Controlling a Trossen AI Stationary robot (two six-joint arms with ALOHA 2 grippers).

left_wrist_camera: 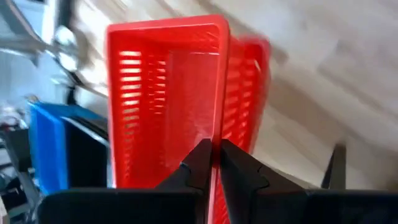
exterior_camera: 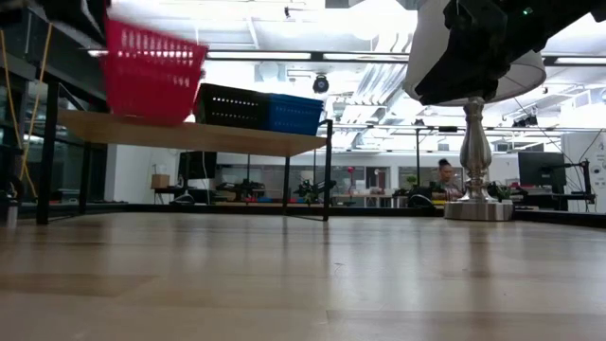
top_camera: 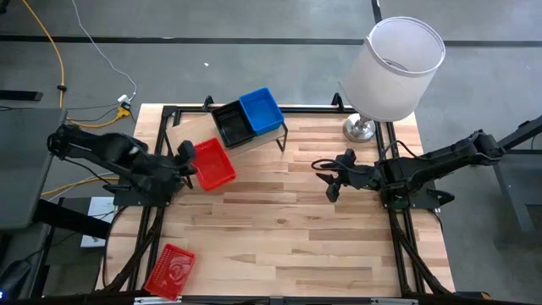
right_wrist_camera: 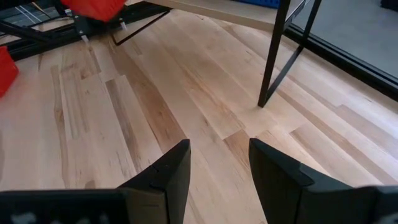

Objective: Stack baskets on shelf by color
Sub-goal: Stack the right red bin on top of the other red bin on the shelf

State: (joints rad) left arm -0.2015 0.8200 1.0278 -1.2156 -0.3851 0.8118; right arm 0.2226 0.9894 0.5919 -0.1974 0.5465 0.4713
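My left gripper (left_wrist_camera: 214,146) is shut on a red basket (top_camera: 212,164), carried at the shelf's left end (exterior_camera: 104,128). The shelf (top_camera: 193,131), a light plank on a black frame, stands at the table's far side. On it a black basket (top_camera: 231,124) and a blue basket (top_camera: 260,110) sit side by side. A second red basket (top_camera: 172,271) lies at the table's near left corner. My right gripper (top_camera: 332,178) hovers open over the table's middle right, apart from every basket. My left gripper pinches one long side wall (left_wrist_camera: 221,118) of the red basket at its rim, one finger (left_wrist_camera: 198,167) inside the basket and one (left_wrist_camera: 241,169) outside. It comes slanting down from the table's left. The basket (exterior_camera: 151,71) is lifted clear of the table and tilted; whether it touches the plank, I cannot tell.
A white lampshade (top_camera: 394,68) on a metal foot (top_camera: 360,129) stands at the far right corner, beside the shelf's right leg (right_wrist_camera: 273,62). The striped wooden tabletop (top_camera: 288,229) lies bare between the arms. A person (exterior_camera: 443,180) sits far back in the room.
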